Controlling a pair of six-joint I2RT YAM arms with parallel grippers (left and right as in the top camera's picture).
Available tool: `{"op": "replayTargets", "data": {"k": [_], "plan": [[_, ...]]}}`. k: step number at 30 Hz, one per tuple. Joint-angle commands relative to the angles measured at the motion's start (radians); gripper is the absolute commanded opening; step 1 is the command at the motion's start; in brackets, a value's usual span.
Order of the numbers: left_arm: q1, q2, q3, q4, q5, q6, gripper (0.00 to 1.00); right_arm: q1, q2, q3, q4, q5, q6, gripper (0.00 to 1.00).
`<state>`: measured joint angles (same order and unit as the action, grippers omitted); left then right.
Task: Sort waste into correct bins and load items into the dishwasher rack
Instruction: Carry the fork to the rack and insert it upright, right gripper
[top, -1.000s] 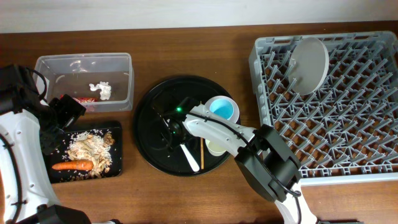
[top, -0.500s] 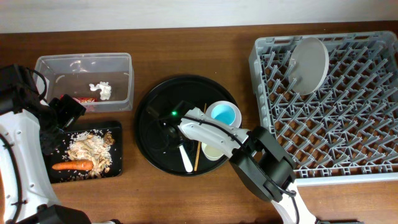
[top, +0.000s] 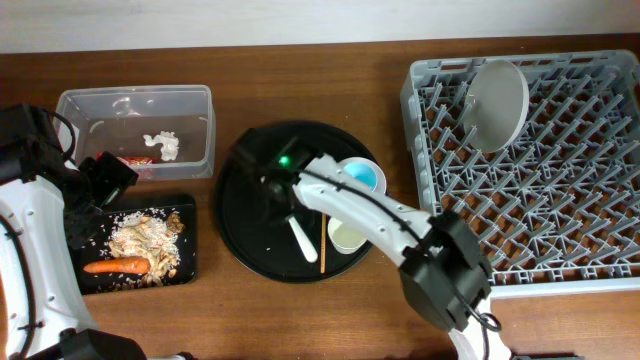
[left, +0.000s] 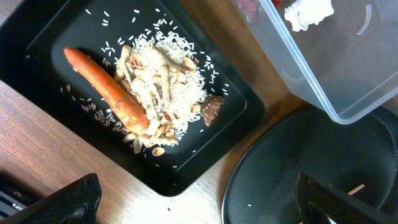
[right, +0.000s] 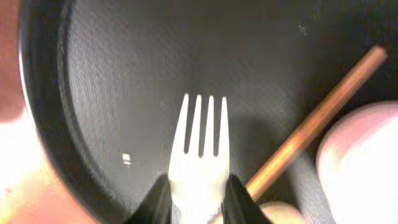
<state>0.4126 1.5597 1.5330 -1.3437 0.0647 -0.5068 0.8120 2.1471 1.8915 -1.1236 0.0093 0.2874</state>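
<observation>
The white plastic fork (right: 199, 155) was a plain glossy white one with four straight tines. It lay over the inside of the round black tray (right: 93, 124), its tines pointing away from the wrist camera. The right gripper (right: 198, 196) had its two fingers (right: 155, 199) drawn in close against either side of the fork's neck, just below the tines, pinching it. A soft shadow lay under the tines, but whether the fork was clear of the tray could not be told.

From overhead the fork (top: 303, 240) sat just below the tray's centre, slanting out from under the right gripper (top: 290, 212). Just beside it on the right lay the thin wooden stick (top: 323, 245), a pale brown rod on the same round tray. The small white cup (top: 345, 237) stood close to the stick's right, and the small light-blue cup (top: 360, 177) stood above it at the tray's right rim.

Well to the right, the grey dishwasher rack (top: 560, 180) held the round whitish plate (top: 497, 103) on edge among its pegs.

To the left, the clear tub (top: 90, 105) contained the crumpled white napkin (top: 162, 145) and the red snack wrapper (top: 140, 159). Below it, the shallow black rectangular tray (left: 56, 37) carried the orange carrot (left: 106, 90), the rice (left: 168, 87) and the brown lump (left: 212, 109). The left gripper (left: 198, 186) hung above that tray with its jaws spread wide, holding nothing.
</observation>
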Motion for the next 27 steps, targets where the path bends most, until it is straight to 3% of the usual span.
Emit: {"op": "replayTargets", "data": {"k": [1, 5, 6, 10, 21, 24, 25, 27], "plan": [[0.003, -0.008, 0.001, -0.001, 0.002, -0.009, 0.99, -0.101, -0.07, 0.183, -0.146, 0.003, -0.041, 0.04], [0.003, -0.008, 0.001, -0.001, 0.002, -0.009, 0.99, -0.44, -0.086, 0.535, -0.404, 0.0, -0.24, 0.05], [0.003, -0.008, 0.001, -0.001, 0.002, -0.009, 0.99, -0.529, -0.086, 0.551, -0.409, 0.0, -0.278, 0.11], [0.003, -0.008, 0.001, -0.001, 0.002, -0.009, 0.99, -0.777, -0.063, 0.548, -0.369, -0.052, -0.362, 0.11], [0.003, -0.008, 0.001, -0.001, 0.002, -0.009, 0.99, -0.789, 0.182, 0.541, -0.285, -0.134, -0.358, 0.15], [0.003, -0.008, 0.001, 0.0, 0.002, -0.009, 0.99, -0.761, 0.21, 0.541, -0.285, -0.133, -0.358, 0.56], [0.003, -0.008, 0.001, -0.001, 0.002, -0.009, 0.99, -0.753, 0.21, 0.541, -0.299, -0.132, -0.358, 0.84], [0.003, -0.008, 0.001, -0.001, 0.002, -0.009, 0.99, -0.747, 0.21, 0.542, -0.327, -0.129, -0.358, 0.89]]}}
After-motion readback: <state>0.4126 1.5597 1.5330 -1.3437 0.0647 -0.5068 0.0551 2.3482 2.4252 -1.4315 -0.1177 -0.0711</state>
